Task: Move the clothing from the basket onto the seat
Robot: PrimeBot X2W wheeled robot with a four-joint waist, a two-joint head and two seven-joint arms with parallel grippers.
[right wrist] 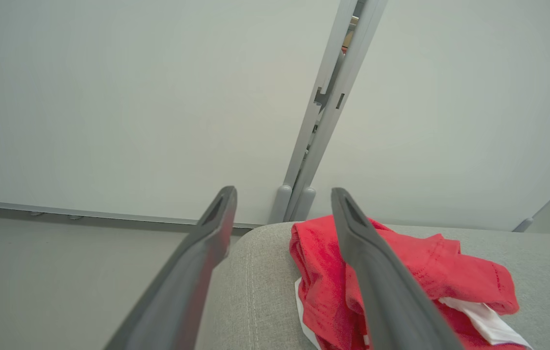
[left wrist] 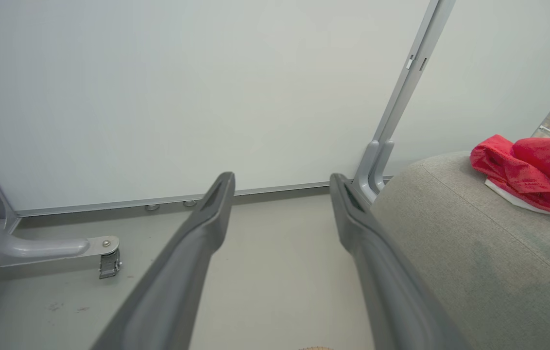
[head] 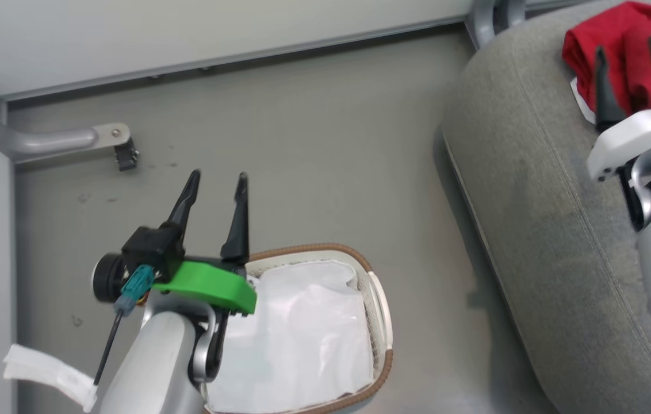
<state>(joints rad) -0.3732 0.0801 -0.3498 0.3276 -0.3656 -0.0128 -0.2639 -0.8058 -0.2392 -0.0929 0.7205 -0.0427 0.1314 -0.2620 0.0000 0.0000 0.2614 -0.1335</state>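
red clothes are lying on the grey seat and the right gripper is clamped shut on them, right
Not quite. The right gripper is open, its jaws spread apart and holding nothing, as the right wrist view shows. The clothing does lie on the seat.

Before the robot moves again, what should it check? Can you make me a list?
1. Red clothing lying on the grey seat: ok.
2. No red in the basket: the white liner shows none, but behind the left arm, cannot tell.
3. The left gripper open and empty: ok.
4. The right gripper open, gripping nothing: ok.
5. Clothing safely back from the seat's edge: cannot tell.
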